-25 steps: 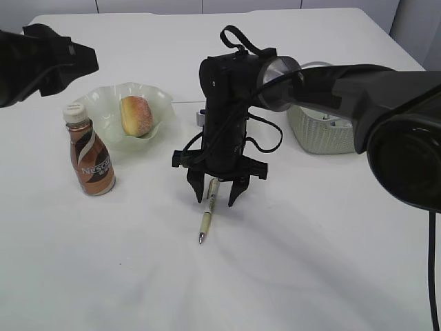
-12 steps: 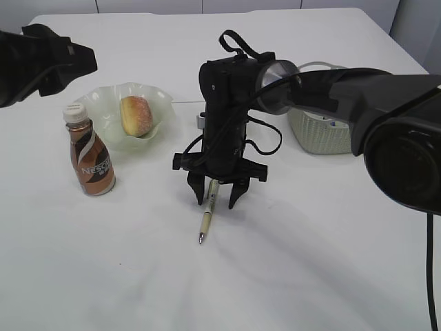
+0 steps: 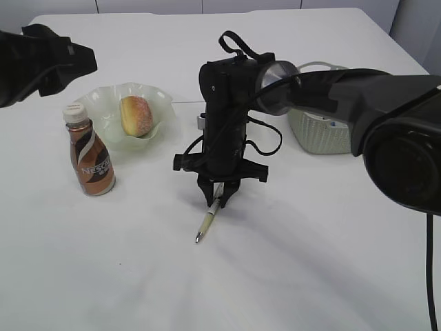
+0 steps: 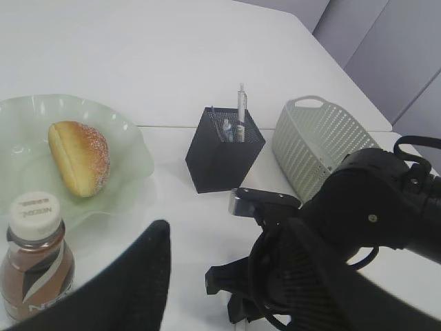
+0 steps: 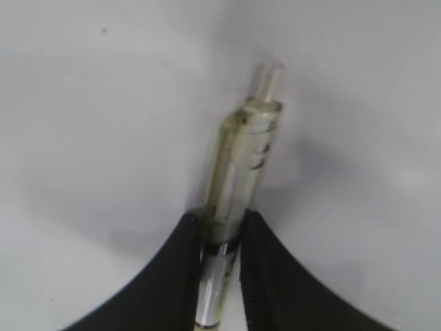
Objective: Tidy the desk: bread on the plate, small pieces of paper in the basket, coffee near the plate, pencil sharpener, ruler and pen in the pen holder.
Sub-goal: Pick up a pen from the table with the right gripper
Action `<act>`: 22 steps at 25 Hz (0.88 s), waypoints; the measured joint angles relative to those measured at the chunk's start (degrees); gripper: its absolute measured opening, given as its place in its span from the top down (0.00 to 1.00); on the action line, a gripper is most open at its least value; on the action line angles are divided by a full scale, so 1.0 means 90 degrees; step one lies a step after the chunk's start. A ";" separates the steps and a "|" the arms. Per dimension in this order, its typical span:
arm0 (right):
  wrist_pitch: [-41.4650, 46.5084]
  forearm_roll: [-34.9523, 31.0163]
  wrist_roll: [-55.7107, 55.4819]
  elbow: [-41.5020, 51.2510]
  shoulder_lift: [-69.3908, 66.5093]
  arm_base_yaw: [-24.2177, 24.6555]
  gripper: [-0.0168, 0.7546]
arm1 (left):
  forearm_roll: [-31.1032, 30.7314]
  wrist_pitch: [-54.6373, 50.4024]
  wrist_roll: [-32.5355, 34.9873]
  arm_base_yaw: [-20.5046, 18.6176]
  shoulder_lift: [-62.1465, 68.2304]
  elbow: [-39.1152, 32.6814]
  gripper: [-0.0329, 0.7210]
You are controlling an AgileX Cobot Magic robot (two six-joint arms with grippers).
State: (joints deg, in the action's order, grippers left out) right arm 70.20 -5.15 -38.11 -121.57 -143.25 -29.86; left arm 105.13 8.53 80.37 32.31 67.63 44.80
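My right gripper (image 3: 218, 200) points straight down at mid-desk, shut on the upper barrel of the pen (image 3: 207, 225), whose tip slants to the desk. In the right wrist view both fingers press the clear barrel of the pen (image 5: 241, 165). The bread (image 3: 136, 115) lies on the green plate (image 3: 103, 100), and the coffee (image 3: 89, 155) stands just in front of it. The black pen holder (image 4: 224, 155) holds the upright ruler (image 4: 241, 103). My left gripper (image 4: 220, 276) hovers open and empty high above the desk, short of the plate. Pencil sharpener and paper pieces are out of view.
The grey-green basket (image 3: 317, 134) stands right of the pen holder, partly behind my right arm. In the exterior view the pen holder is hidden by that arm. White desk (image 3: 275, 276) stretches bare in front of the pen.
The right gripper's fingers have shut on the pen, and its lower end has swung slightly left. The left arm has not moved.
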 joint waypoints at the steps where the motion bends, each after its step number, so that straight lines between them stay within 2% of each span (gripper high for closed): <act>1: 0.0000 0.0000 0.0000 0.0000 0.0000 0.0000 0.76 | 0.0000 0.0000 0.0000 0.0000 0.0000 0.0000 0.45; 4: -0.0010 0.0000 0.0013 0.0000 0.0000 0.0000 0.85 | 0.0000 0.0000 0.0000 0.0000 0.0000 0.0000 0.45; 11: -0.0010 0.0018 0.0662 0.0000 0.0000 0.0000 0.86 | 0.0000 0.0012 0.0000 0.0000 0.0000 0.0000 0.45; 19: -0.0010 0.1176 0.1922 0.0000 0.0540 -0.0010 0.86 | 0.0000 0.0012 0.0000 0.0000 0.0000 0.0000 0.45; 22: -0.0010 0.1329 0.2540 0.0000 0.0806 -0.0010 0.86 | 0.0000 0.0012 0.0000 0.0000 0.0000 0.0000 0.45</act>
State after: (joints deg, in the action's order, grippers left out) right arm 70.11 6.81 -15.25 -121.57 -136.00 -29.94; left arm 105.13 8.64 80.37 32.31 67.63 44.80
